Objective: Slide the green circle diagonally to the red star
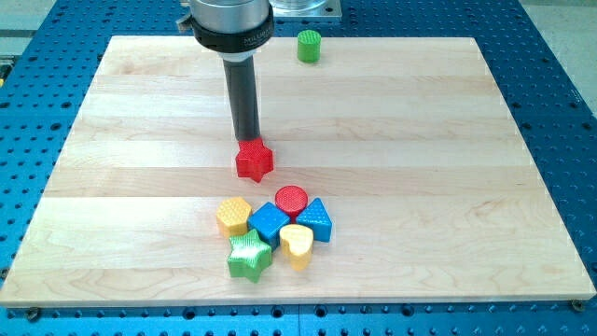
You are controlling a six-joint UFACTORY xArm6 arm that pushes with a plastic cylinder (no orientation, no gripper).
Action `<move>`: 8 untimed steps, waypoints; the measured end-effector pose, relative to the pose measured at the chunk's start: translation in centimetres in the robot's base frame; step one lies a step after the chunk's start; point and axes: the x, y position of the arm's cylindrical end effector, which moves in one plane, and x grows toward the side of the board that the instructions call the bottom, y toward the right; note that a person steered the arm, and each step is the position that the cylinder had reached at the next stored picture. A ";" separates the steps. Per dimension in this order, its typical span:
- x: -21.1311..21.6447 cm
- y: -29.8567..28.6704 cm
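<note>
The green circle (309, 46) stands near the board's top edge, a little right of the middle. The red star (254, 161) lies near the board's centre. My tip (247, 140) is at the red star's top edge, touching or almost touching it. The green circle is far up and to the right of my tip.
A cluster sits below the red star: a yellow hexagon (233, 216), a red circle (291, 200), a blue cube (269, 224), a blue triangle (314, 220), a yellow heart (298, 245) and a green star (249, 257). The wooden board (466, 187) lies on a blue perforated table.
</note>
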 end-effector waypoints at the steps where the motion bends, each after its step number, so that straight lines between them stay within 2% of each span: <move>1: 5.0 2.3; 2: 4.8 2.5; 3: 0.9 0.8; 5: -17.8 14.4; 6: -23.0 12.8; 7: -18.9 6.0; 8: -16.2 3.4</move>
